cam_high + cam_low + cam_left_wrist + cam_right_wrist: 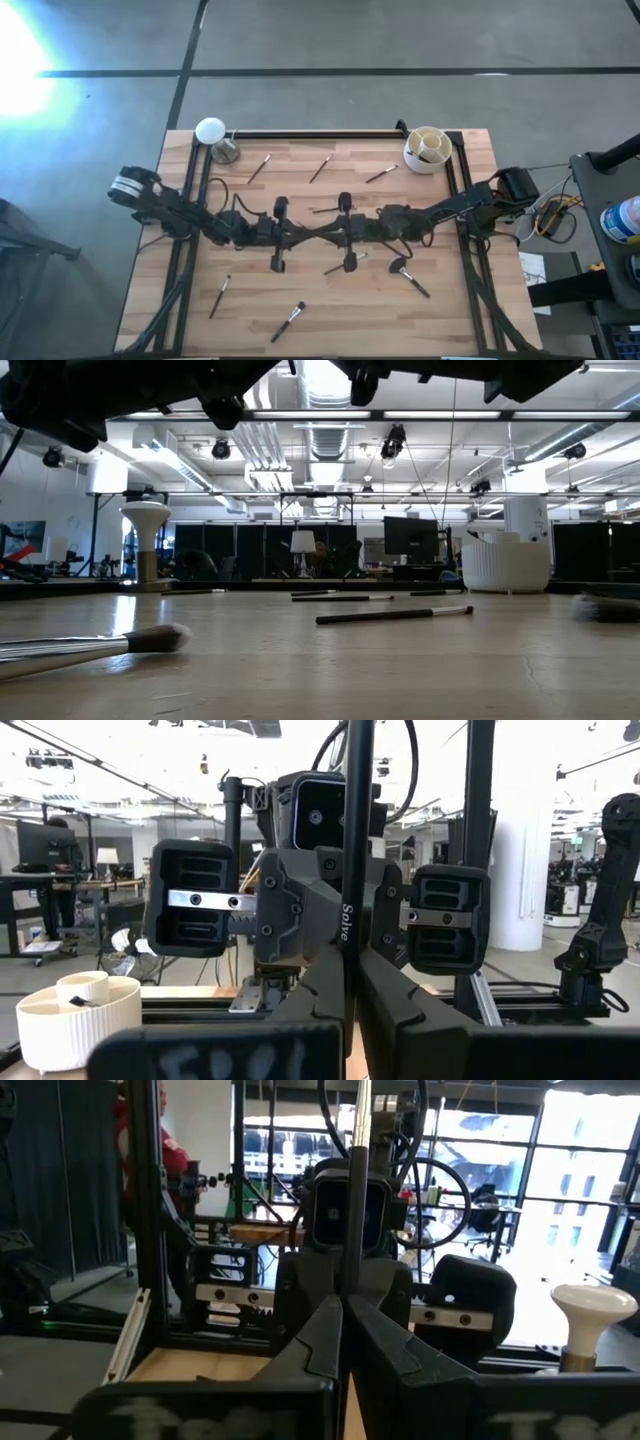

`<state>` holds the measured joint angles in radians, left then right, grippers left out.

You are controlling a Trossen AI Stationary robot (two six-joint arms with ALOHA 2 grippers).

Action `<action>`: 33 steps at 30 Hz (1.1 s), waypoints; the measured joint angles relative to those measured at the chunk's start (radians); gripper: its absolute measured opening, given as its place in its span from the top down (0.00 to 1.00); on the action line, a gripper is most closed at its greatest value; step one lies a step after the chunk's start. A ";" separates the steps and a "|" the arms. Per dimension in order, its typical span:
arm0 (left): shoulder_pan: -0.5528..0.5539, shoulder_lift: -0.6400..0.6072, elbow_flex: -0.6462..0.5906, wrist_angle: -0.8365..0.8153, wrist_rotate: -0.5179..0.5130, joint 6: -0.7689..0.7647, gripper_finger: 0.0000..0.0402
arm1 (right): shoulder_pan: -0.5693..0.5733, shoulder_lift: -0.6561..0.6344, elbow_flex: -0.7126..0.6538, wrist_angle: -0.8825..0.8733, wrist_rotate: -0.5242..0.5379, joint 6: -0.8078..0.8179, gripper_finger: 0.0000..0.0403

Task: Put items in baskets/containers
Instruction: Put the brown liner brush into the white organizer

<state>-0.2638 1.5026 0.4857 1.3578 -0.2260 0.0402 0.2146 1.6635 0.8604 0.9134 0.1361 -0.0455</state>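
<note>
Brushes scattered flat on table, one apparently in cup already. Three near far edge, one mid-row, one nearest cup. Two toward near left corner. Fluffy-headed one near right, just below right arm. One more between arms' shadows at centre, another partly under gripper bodies. Cup at far right corner, dividers visible inside, something dark in it. White disc on stand at far left corner, no part of job.

Left gripper and right gripper parked mid-table, facing each other, raised off wood. Fingers of both pressed together, an upright brush between them; wrist views confirm brush at closed tips with other arm beyond.

Handling, by judgement: very light, stiff thin handles, smooth and likely to roll or skid when nudged. Bristles soft, poor for gripping, easily splayed. Best hold across handle near middle, jaws square to its length, closing low against table. Flat lie leaves little to get under, so risk of pinching wood or flicking brush away. Slim shaft may pivot in grip; tilt upright before lowering into cup, bristle end up.
</note>
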 joint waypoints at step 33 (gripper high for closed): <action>-0.001 -0.017 0.000 -0.008 0.004 -0.007 0.98 | 0.002 -0.064 0.054 -0.392 0.164 0.046 0.69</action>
<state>-0.2646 1.4853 0.4858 1.3499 -0.2222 0.0334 0.2170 1.5994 0.9142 0.5211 0.3003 0.0010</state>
